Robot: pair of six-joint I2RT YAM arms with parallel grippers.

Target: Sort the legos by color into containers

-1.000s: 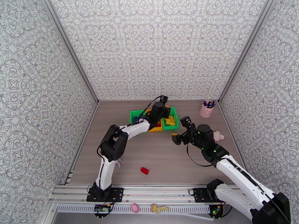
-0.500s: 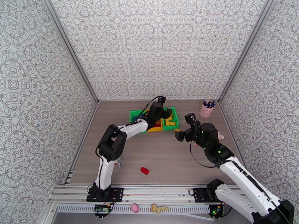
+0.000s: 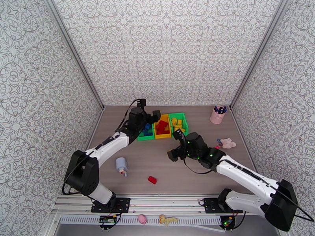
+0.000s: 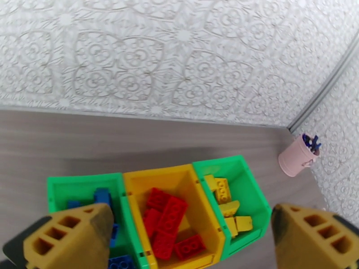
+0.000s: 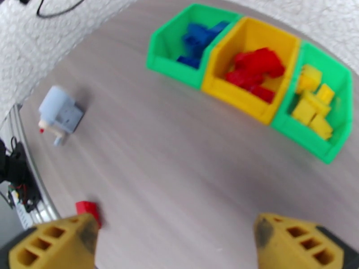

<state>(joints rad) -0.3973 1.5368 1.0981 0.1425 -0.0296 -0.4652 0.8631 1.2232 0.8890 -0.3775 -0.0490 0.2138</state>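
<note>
Wood-grain table carries 1 loose red lego (image 3: 152, 179) near the front edge, well apart from the containers (image 5: 172, 68). These 3 joined bins already hold blue, red and yellow bricks, with the red ones in the yellow middle bin (image 5: 240, 101). Between bins and brick hangs the right gripper (image 3: 173, 154), jaws spread and empty. The left gripper (image 3: 154, 116) is over the bins, jaws also apart, holding nothing. I judge the right arm is better placed: lower the fingers on both flat sides of the brick, close gently, lift straight, release low in the middle bin. Avoid the bottle (image 3: 121, 165) at the left.
</note>
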